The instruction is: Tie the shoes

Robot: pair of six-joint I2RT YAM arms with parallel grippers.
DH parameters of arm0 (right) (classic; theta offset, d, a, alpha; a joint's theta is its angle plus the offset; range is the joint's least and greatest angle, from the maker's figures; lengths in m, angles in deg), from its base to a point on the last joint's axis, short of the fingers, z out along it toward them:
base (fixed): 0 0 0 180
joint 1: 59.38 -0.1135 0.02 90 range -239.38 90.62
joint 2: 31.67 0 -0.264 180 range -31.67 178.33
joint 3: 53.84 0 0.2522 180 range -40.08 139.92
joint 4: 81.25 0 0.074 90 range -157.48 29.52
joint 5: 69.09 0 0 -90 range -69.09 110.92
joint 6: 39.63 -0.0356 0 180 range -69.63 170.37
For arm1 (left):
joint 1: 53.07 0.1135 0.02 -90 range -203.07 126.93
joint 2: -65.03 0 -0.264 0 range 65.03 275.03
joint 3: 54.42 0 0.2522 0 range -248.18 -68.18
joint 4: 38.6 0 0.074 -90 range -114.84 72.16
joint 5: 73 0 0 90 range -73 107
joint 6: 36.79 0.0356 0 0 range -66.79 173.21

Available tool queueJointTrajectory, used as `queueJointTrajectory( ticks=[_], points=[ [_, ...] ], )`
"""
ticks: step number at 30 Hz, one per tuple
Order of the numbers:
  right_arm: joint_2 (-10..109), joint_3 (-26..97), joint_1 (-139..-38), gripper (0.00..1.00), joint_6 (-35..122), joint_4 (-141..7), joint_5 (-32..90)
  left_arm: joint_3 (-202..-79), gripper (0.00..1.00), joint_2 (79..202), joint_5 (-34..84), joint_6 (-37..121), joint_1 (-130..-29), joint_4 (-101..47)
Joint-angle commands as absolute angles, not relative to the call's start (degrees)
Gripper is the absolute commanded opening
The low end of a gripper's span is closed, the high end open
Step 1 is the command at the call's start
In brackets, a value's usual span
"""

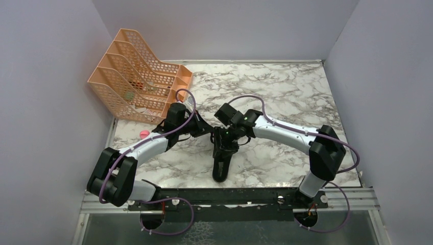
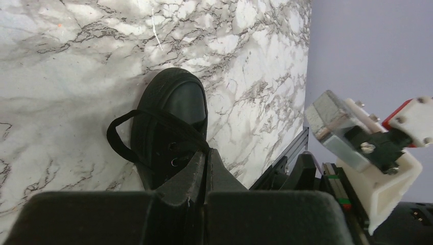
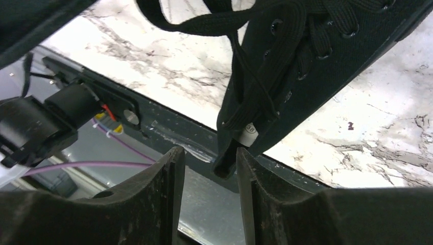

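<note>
Your shoe [image 1: 220, 168] lies mid-table, close to the near edge. Your left gripper [image 2: 207, 155] is pinched tight on a lace [image 2: 116, 142]. Your right gripper [image 3: 208, 155] stands parted, the shoe's rim between its fingertips.

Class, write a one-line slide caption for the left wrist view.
Left gripper, shut, pinches a lace of the black shoe on the marble table.
</note>
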State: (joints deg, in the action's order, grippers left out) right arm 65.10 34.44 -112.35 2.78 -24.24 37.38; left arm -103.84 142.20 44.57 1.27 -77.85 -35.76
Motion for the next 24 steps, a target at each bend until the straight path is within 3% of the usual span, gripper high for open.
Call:
queueJointTrajectory(
  ticks=[1,14,20,24],
  points=[
    [67.25,35.43,-114.54,0.44,0.17,-21.46,28.89,-104.24,0.00,141.86,45.43,2.41,-78.03,-35.57],
    [71.68,39.58,-115.90,0.34,-0.92,-19.10,22.82,-103.96,0.00,141.27,45.22,2.86,-78.12,-35.85],
    [71.20,41.22,-115.96,0.20,-1.17,-16.34,21.84,-104.21,0.00,141.33,45.47,3.06,-78.12,-35.85],
    [68.58,39.68,-115.98,0.01,-1.51,-15.55,22.14,-103.93,0.00,141.09,45.72,3.21,-78.12,-35.71]
  ],
)
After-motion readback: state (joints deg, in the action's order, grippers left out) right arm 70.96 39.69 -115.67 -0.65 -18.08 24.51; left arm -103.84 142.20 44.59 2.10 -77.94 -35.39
